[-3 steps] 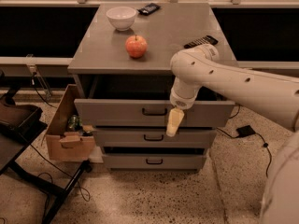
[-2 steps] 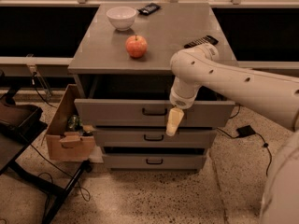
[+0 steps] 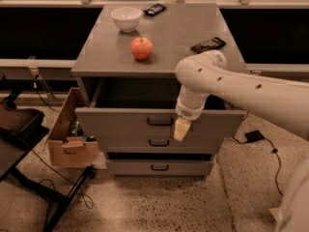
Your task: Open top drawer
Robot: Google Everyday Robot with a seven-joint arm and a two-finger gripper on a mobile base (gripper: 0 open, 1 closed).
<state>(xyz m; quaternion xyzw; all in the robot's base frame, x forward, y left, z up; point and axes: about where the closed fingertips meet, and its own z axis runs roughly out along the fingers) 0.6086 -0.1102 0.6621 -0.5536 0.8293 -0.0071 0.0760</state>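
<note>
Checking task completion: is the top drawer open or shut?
Open: top drawer pulled out, dark interior visible; gripper hangs at its front.

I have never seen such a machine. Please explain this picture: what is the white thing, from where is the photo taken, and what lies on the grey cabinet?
The white shape on the right is a robot's arm. It ends in a gripper, its two-finger hand, which hangs before the top drawer, beside its dark handle. I see nothing held in it. The drawer stands pulled out. There is one picture, looking down at the cabinet's front; where the camera is mounted is not known. On the cabinet top lie a white bowl, a red apple, a black remote control and a dark packet. A cardboard box stands on the floor at the left.
</note>
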